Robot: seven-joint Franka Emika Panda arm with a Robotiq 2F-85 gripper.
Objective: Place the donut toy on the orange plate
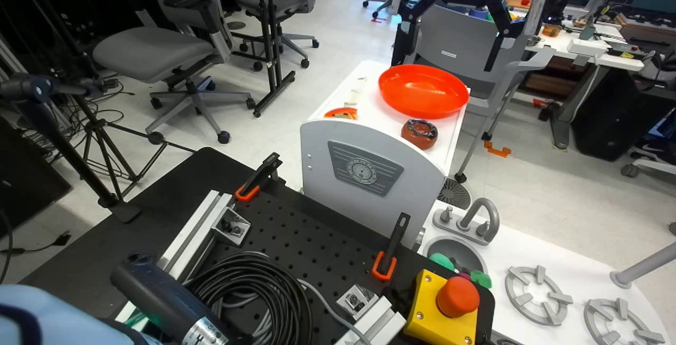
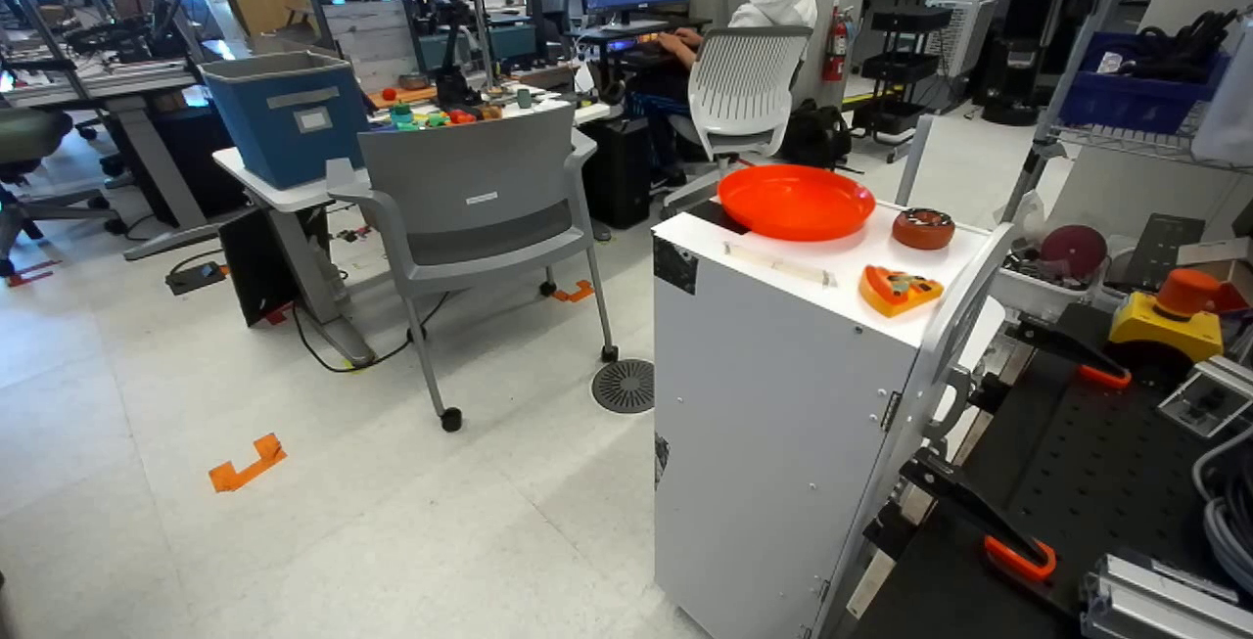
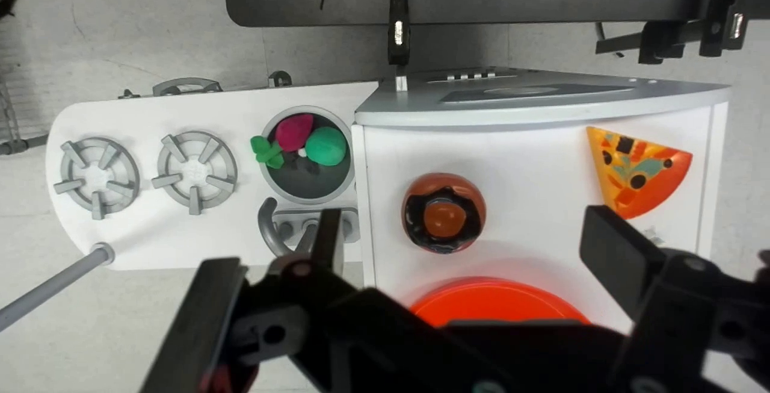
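The donut toy [image 3: 444, 213] is round and brown with dark icing. It lies on the white cabinet top and shows in both exterior views [image 1: 420, 133] [image 2: 923, 228]. The orange plate [image 1: 422, 91] lies close beside it, apart from it, and shows whole in both exterior views [image 2: 796, 201]. In the wrist view the plate [image 3: 499, 306] is partly hidden behind the gripper's body. My gripper [image 1: 446, 59] is open and empty, above the cabinet top. In the wrist view the gripper's fingers [image 3: 466, 233] are wide apart, with the donut toy between and beyond them.
A toy pizza slice [image 3: 640, 170] lies on the cabinet top [image 3: 529, 188]. A raised grey panel [image 1: 369, 170] stands along one edge. A lower toy counter holds a sink [image 3: 310, 185], a faucet [image 1: 480, 218] and burners [image 3: 197, 170]. A grey chair [image 2: 480, 189] stands nearby.
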